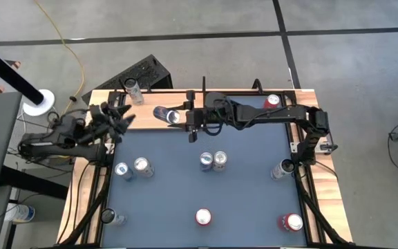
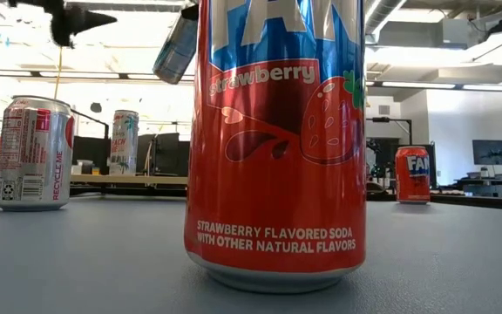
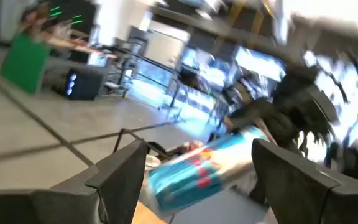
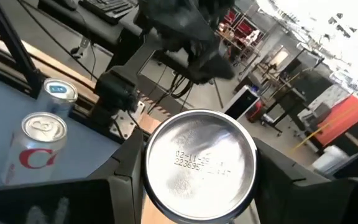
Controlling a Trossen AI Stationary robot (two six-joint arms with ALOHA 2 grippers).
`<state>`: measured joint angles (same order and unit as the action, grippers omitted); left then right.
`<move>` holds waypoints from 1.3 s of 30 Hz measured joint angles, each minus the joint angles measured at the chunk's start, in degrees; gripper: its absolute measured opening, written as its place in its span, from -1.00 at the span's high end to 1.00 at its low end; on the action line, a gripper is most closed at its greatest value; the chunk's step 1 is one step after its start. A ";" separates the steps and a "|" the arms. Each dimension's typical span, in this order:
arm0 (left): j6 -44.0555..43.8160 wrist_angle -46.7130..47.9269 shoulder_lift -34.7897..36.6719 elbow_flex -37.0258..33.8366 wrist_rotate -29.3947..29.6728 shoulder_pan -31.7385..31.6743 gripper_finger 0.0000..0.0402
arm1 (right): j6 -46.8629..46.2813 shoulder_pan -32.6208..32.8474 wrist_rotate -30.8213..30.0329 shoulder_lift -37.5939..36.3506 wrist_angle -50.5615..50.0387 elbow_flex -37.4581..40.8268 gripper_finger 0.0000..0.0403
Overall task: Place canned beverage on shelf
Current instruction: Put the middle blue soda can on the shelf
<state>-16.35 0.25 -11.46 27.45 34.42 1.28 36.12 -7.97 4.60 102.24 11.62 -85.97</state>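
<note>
My right gripper [image 1: 185, 119] reaches in over the far part of the blue table and is shut on a blue can [image 1: 166, 115], held high; the can also shows in the low view [image 2: 177, 48]. In the right wrist view [image 4: 201, 180] the can's silver bottom [image 4: 201, 163] fills the gap between the fingers. My left gripper [image 1: 121, 119] is open and empty at the far left, a little apart from the can; in its wrist view [image 3: 201, 180] the can [image 3: 204, 167] lies beyond the fingers. The wood shelf [image 1: 154, 98] at the far left carries one upright can [image 1: 131, 88]. My right gripper pinches the blue can between its two fingers at the bottom end [image 4: 157, 186], one finger [image 4: 126, 177] on each side of the can's wall. The fingers come about level from the table's right and lie along the can. The can is lifted clear and tilted, its other end toward my left gripper.
Several cans stand about the table: a pair at the middle [image 1: 213, 161], two at the left [image 1: 131, 168], a red one at the near middle [image 1: 204, 217] that fills the low view [image 2: 273, 139], and others at the right [image 1: 282, 168] and near right [image 1: 290, 221].
</note>
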 joint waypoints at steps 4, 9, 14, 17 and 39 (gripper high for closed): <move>-10.93 -0.35 5.22 -2.24 3.96 0.00 -0.39 | 4.38 1.51 -0.09 -1.66 1.83 -0.02 0.04; -23.89 -2.82 6.86 -5.18 4.40 0.00 -0.39 | 10.93 4.40 -0.04 -1.84 7.57 -0.07 0.04; -33.94 -8.32 3.65 -8.41 0.33 0.01 -0.39 | 19.68 7.71 -2.45 -1.14 12.93 -0.07 0.04; -35.52 -10.18 2.17 -8.38 -0.19 0.02 -0.39 | 23.75 9.51 -4.77 -1.03 14.34 -0.04 0.04; -34.75 -33.59 -15.29 -8.38 -13.73 0.02 -0.39 | 27.87 11.53 -13.73 -1.01 15.95 -0.04 0.04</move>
<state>-51.10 -33.34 -26.75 19.07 20.69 1.30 64.00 3.55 -9.13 101.23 27.57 -86.02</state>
